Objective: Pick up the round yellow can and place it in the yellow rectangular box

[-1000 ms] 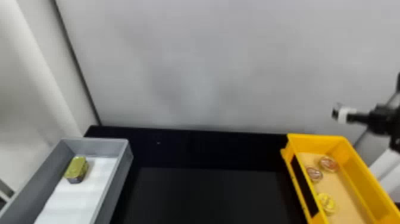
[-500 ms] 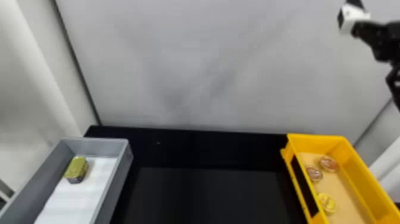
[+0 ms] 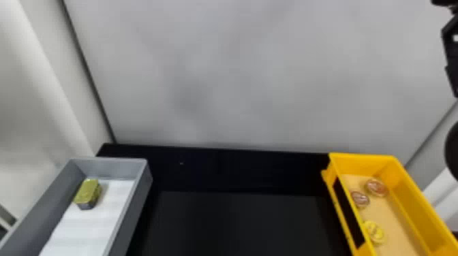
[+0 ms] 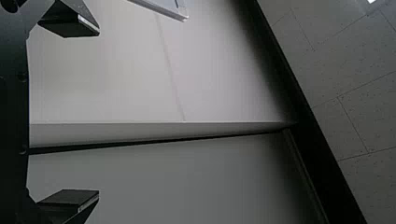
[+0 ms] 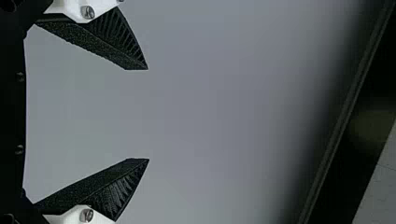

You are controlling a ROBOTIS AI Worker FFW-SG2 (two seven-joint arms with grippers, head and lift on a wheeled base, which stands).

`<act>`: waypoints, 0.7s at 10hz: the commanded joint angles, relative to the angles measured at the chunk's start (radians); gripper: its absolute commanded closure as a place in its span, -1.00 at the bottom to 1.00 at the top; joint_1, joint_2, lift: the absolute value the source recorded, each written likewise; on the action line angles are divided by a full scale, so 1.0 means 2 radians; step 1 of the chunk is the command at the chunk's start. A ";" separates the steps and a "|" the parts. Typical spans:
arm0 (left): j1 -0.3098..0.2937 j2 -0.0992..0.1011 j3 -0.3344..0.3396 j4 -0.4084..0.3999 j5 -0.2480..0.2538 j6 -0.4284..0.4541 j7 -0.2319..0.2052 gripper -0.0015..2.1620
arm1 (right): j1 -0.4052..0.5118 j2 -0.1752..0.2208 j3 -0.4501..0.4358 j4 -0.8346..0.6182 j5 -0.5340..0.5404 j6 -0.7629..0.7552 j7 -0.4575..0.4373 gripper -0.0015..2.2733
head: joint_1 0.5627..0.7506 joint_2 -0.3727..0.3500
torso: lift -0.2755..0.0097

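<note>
One round yellow can [image 3: 374,233] is seen in the yellow box [image 3: 414,206], laid flat near its left side wall. Its round face is turned upward; no long axis can be made out on it. The yellow box itself is set lengthwise, slanting from its far left corner toward the near right. The can is enclosed by the box's raised walls, and a dark panel [image 3: 350,214] is set in the left one. Farther back, a pinkish round can [image 3: 360,199] and a reddish round can [image 3: 376,187] are held by the same box, apart from the yellow one. At the left, a gold-topped can [image 3: 88,192] is placed on white lining [image 3: 92,224] in a grey box [image 3: 137,204].

The right arm [image 3: 451,58] is seen at the right edge. The right tool [image 5: 148,114] is spread wide with empty fingers, and so is the left tool [image 4: 99,113]. The boxes are carried by a black table [image 3: 238,221], backed by a pale grey wall [image 3: 238,85]. Ceiling tiles [image 4: 359,65] are shown in the left wrist view.
</note>
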 commanded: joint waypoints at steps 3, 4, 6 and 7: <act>-0.001 0.000 0.001 0.000 -0.001 0.001 -0.002 -0.94 | -0.003 0.006 0.007 -0.001 0.016 -0.014 0.000 -0.94 | -0.01 -0.09 | 0.87; -0.002 0.000 0.000 0.000 -0.001 0.000 -0.003 -0.94 | -0.003 0.008 0.007 -0.001 0.019 -0.018 0.000 -0.94 | -0.01 -0.09 | 0.87; -0.002 0.000 0.001 0.000 -0.001 -0.002 -0.006 -0.94 | -0.003 0.008 0.007 -0.001 0.021 -0.024 0.000 -0.94 | -0.01 -0.09 | 0.87; -0.002 -0.001 0.001 0.001 -0.001 -0.002 -0.006 -0.94 | -0.003 0.008 0.008 -0.001 0.022 -0.027 0.000 -0.94 | -0.01 -0.09 | 0.87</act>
